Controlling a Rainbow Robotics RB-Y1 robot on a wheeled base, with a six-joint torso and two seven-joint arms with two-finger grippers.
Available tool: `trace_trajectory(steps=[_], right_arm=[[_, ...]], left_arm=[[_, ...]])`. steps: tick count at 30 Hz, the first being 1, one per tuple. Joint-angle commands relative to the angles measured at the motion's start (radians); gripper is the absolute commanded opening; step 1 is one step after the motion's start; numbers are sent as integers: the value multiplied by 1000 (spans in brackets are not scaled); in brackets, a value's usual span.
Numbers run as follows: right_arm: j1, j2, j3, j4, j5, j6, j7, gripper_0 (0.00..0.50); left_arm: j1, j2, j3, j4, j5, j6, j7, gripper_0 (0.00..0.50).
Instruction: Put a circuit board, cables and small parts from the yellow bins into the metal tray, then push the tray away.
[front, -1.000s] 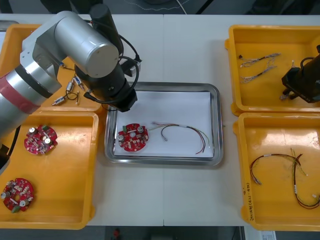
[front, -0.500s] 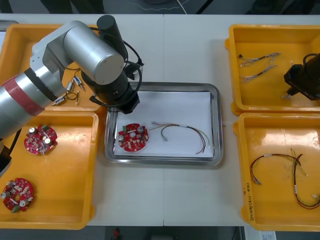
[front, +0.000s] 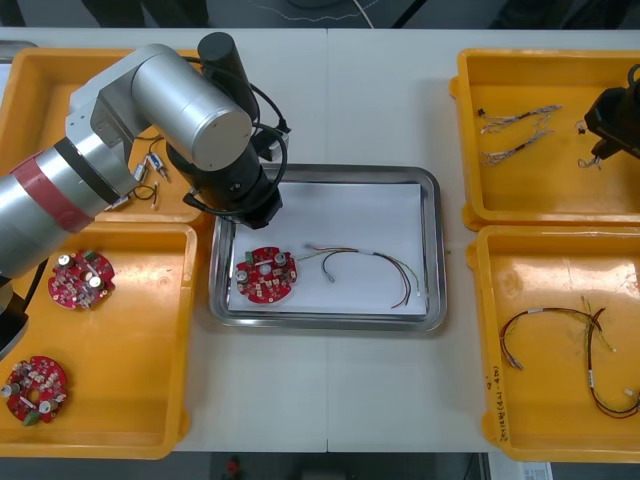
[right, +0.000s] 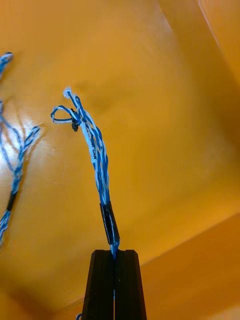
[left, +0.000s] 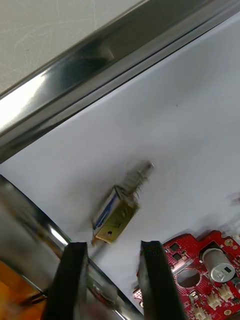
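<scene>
I see a light table (front: 330, 400), a seam (front: 327, 100) down its middle, dark floor (front: 300, 12) beyond its far edge.

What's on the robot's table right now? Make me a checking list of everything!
Surface: light table, yellow bins at both sides.
Job's things: metal tray holds a circuit board, a cable and a small metal part.
Clutter: nothing seen.
Grippers: left gripper open, just over the small metal part; right gripper shut on a twisted blue and white cable in the far right bin.
Cables: spare cables lie in both right bins.
Surroundings: cords and dark objects on the floor beyond the table's far edge.
</scene>
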Motion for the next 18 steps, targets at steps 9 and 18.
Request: trace_trajectory(steps=[9,18], right_arm=[[2,-28,19,-203,-49,128,98,0],[4,5,105,-366,-62,240,244,0]], left_arm=[[-53,-18,-4,-15,-19,-6,95,500],[-67,-18,78,-50,7,74,135,500]])
